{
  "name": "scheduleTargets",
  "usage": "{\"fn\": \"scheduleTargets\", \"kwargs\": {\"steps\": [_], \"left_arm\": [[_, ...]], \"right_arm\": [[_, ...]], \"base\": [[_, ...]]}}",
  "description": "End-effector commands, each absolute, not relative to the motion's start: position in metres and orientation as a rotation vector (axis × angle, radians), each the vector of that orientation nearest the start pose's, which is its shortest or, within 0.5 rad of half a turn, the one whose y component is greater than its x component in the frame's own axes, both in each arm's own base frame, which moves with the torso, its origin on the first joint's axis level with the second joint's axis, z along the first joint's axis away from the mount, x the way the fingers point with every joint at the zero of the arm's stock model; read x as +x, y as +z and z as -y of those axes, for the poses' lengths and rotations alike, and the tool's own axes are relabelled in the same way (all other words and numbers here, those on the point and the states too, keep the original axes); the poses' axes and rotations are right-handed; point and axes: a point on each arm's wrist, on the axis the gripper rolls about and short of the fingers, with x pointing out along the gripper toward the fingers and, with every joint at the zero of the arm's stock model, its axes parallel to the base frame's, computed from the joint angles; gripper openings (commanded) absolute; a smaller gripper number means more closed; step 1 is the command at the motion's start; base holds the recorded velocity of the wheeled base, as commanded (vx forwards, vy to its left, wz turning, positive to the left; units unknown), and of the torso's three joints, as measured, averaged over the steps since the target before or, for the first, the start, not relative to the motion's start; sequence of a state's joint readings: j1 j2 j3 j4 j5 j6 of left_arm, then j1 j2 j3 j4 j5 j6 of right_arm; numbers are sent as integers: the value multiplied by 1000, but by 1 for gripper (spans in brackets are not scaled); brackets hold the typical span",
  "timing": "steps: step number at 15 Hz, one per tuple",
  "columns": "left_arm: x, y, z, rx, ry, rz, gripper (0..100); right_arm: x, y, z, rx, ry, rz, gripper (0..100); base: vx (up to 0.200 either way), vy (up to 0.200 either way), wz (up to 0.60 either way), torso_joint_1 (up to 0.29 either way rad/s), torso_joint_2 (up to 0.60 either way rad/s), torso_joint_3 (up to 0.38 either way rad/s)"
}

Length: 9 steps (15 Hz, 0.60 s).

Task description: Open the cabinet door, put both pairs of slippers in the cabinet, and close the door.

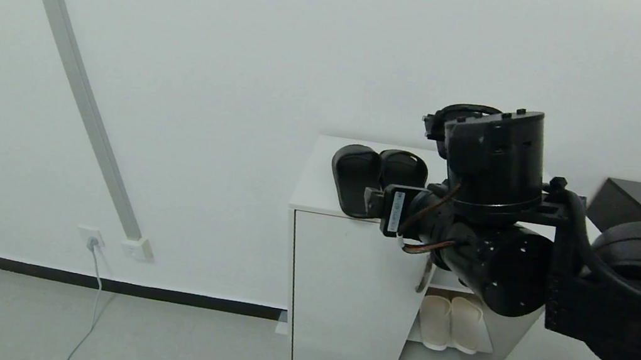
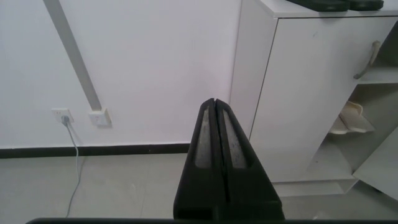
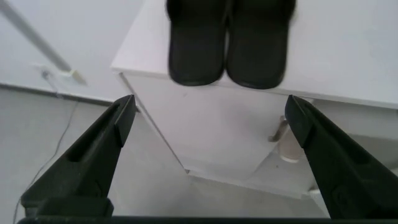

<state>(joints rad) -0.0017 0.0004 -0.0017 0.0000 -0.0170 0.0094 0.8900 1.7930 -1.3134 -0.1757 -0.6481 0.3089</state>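
The black slippers (image 1: 378, 179) sit side by side on top of the white cabinet (image 1: 339, 310), at its front edge. The white slippers (image 1: 450, 323) rest on a shelf in its open right compartment. The right gripper (image 3: 209, 104) hovers before the black pair, jaws wide and empty. The left gripper (image 2: 215, 107) hangs low, jaws pressed together on nothing.

The head camera looks forward and down at the white cabinet (image 1: 353, 299) from well back. The left wrist camera sits low, sighting along the left tool (image 2: 215, 109) toward the cabinet's front; the right wrist camera looks down past the right tool (image 3: 209, 106), close above its top.
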Motion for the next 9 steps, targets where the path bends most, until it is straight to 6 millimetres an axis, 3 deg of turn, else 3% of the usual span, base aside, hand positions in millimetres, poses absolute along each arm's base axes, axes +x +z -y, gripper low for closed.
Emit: {"fn": "scheduleTargets", "kwargs": {"steps": [1,6,9], "left_arm": [[-23,76,0,8,-18,3,0],[-23,76,0,8,-18,0,0],[-23,76,0,8,-18,0,0]], "right_arm": [[238,243,-273,86,197,-263,100],[238,232,-272,61,191,-288,100],[239,227,-271,49,184,-300,100]], "base": [[0,0,0,0,0,0],[0,0,0,0,0,0],[200,0,0,-1,-1,2]]}}
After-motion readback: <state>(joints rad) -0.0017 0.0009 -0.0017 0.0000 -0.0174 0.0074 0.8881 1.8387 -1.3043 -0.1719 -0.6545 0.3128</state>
